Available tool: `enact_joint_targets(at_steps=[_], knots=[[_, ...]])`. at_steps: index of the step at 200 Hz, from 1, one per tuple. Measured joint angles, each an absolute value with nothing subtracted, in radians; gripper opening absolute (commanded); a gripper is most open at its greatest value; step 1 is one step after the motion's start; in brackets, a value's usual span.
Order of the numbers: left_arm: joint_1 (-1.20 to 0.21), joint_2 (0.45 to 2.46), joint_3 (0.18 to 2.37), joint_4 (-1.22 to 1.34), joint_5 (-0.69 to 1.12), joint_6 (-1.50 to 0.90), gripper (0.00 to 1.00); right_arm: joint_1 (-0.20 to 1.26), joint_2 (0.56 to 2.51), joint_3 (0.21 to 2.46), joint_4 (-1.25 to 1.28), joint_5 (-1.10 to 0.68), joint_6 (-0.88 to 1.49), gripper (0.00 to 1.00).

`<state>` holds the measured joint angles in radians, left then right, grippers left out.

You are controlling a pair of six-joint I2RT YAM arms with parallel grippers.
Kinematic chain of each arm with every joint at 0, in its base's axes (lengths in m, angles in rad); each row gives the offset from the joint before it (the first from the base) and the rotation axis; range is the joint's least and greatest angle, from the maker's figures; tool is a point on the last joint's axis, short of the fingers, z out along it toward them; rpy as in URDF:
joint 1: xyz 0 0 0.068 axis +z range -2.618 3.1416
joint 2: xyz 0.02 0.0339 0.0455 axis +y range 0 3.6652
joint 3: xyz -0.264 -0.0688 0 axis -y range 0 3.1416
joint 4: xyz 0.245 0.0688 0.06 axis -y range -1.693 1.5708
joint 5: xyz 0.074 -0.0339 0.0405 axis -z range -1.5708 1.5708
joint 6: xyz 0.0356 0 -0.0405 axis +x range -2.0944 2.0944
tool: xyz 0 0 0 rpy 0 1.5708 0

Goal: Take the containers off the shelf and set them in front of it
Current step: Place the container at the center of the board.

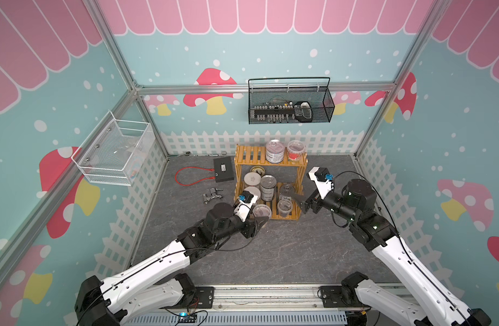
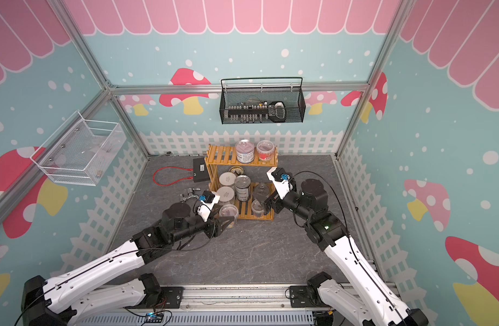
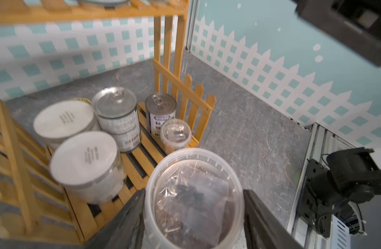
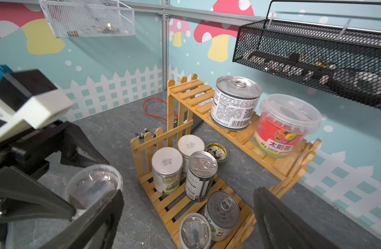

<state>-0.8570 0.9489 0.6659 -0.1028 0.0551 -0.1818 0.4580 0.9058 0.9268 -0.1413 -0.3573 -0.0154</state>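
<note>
- I'm clamping my left gripper [image 3: 195,198] on a clear tub [image 4: 92,185] of bagged dark bits, at the shelf's [image 1: 247,158] front corner.
- I'm holding my right gripper [image 1: 299,203] wide open.
- Shelved, I'm counting three tins [image 4: 236,103], two white-lidded cans [image 4: 167,160], two tubs [image 4: 286,127].

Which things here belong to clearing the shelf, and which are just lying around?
Job: shelf; white-lidded cans; pull-tab tins; shelved tubs; clear tub in left gripper.
Lying about: black box; red cable; metal tap; black wire basket; white mesh basket.

Wooden shelf [image 1: 249,156], shiny metal tin [image 1: 275,151], plastic tub [image 3: 192,189]
</note>
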Motion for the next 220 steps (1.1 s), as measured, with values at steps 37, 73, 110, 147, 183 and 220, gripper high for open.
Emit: enact_joint_targets(at_steps=[37,73,110,147,183,220], knots=[[-0.908,0.905,0.461,-0.034,-0.032,-0.264,0.59,0.458,0.890,0.868,-0.137,-0.407,-0.031,0.99],[-0.912,0.939,0.368,0.043,-0.128,-0.312,0.60,0.458,0.885,0.823,-0.103,-0.438,-0.038,0.99],[-0.908,1.004,0.316,0.113,-0.229,-0.334,0.60,0.458,0.885,0.788,-0.090,-0.443,-0.044,0.99],[-0.876,1.029,0.291,0.162,-0.287,-0.352,0.60,0.458,0.885,0.780,-0.070,-0.440,-0.049,0.99],[-0.849,1.071,0.292,0.173,-0.317,-0.390,0.59,0.458,0.885,0.773,-0.065,-0.432,-0.055,0.99],[-0.846,1.087,0.295,0.183,-0.322,-0.434,0.64,0.458,0.871,0.773,-0.063,-0.419,-0.061,0.99]])
